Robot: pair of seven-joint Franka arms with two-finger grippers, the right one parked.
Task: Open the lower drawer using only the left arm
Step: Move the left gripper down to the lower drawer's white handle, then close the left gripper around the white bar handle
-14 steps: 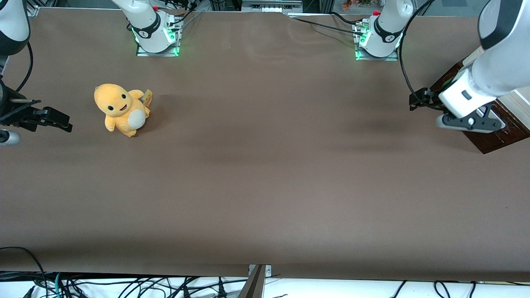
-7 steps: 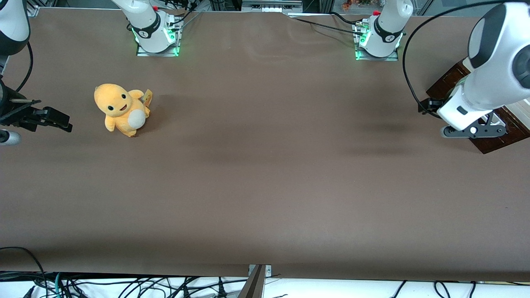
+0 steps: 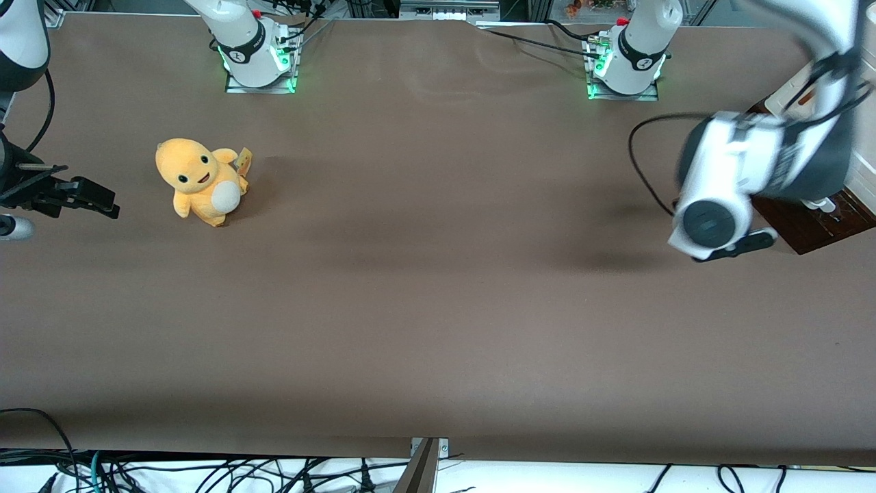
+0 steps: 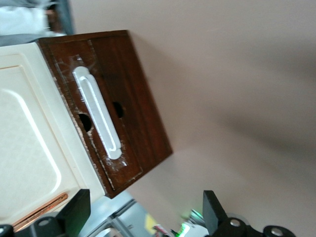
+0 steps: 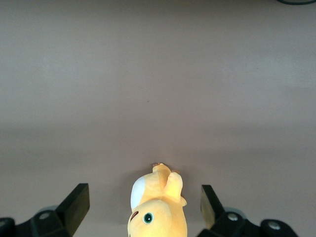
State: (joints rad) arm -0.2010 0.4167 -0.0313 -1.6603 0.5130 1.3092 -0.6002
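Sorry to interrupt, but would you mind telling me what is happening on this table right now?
The left arm is working at the dark wooden lower drawer of a small cabinet at its end of the table. Its claw is open, facing the pale bar handle without touching it. The drawer looks shut. An orange plush toy sits toward the parked arm's end.

No readable text, label, brand or number shows on the worktop [image 3: 438, 308], the drawer unit or the arms.

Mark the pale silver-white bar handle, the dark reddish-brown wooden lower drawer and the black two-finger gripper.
Bar handle [image 4: 98, 114], left wrist view, mid-bar.
Lower drawer [image 4: 133, 106], left wrist view, wood front.
Gripper [image 4: 143, 217], left wrist view, between open fingertips.
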